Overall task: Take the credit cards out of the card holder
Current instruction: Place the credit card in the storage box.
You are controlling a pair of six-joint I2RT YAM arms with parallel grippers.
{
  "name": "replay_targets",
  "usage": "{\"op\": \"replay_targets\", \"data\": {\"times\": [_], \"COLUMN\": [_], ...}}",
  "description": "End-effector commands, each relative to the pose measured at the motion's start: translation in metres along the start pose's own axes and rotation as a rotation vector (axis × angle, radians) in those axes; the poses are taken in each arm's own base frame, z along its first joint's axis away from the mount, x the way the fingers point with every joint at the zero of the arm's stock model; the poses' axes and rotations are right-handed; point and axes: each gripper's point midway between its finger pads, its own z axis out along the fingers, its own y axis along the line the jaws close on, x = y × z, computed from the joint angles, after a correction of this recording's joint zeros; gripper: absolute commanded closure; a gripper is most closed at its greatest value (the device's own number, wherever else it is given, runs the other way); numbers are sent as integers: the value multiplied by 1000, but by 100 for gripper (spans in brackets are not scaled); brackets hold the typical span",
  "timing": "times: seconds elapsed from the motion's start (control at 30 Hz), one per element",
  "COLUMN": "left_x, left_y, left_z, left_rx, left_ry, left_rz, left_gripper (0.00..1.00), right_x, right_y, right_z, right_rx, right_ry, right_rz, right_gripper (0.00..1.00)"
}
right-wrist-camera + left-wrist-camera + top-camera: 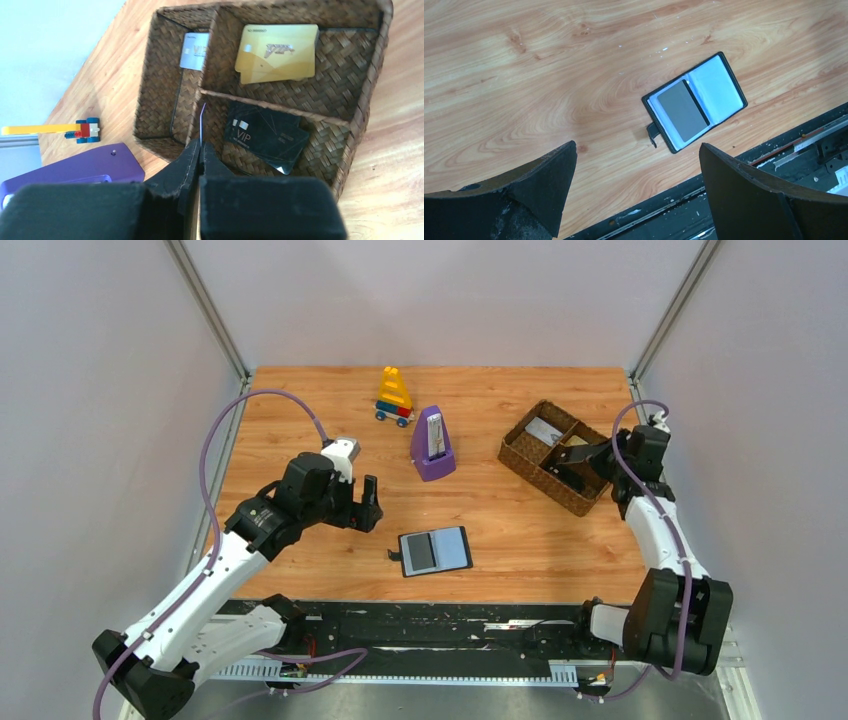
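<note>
The card holder [435, 551] lies open and flat near the table's front edge, black-rimmed with two grey-blue panels. In the left wrist view the card holder [694, 102] shows a grey card [681, 111] in one panel. My left gripper [365, 502] hovers open to its left, with nothing between the jaws [638, 150]. My right gripper [200, 145] is over the woven tray [520, 454], shut on a thin credit card [202, 120] seen edge-on. In the tray lie a yellow card [278, 52], a silver card [194, 50] and black VIP cards [265, 136].
A purple metronome [432, 445] stands mid-table with a toy block car [394, 397] behind it. The brown tray's dividers [270, 105] rise just under my right fingers. A black rail [724, 200] runs along the near table edge.
</note>
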Motion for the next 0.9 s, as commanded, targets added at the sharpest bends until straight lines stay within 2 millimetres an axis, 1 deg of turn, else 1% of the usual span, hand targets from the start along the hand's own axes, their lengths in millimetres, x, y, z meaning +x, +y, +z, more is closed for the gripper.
{"op": "replay_targets", "data": {"times": [0.0,0.07,0.23,0.37,0.57,0.87], "left_x": [-6,-6,-6,-6,-6,-6], "left_y": [3,3,3,4,6,6], "left_z": [-5,-6,-6,-5,-6,-6], "left_rx": [-14,-15,-14,-20,-30,-31], "left_ry": [-25,-27,-30,-25,-31,-29], "left_rz": [15,15,15,14,10,11], "left_gripper": [0,0,0,0,0,0], "right_x": [-11,-13,-9,-5,-2,8], "right_y": [4,3,3,-2,-4,-16], "right_z": [1,4,10,17,20,21], "right_rx": [-38,-47,-87,-77,-74,-33], "right_ry": [-79,-108,-128,-120,-114,-103], "right_rz": [67,83,132,174,200,232], "right_gripper": [100,100,100,100,100,100]}}
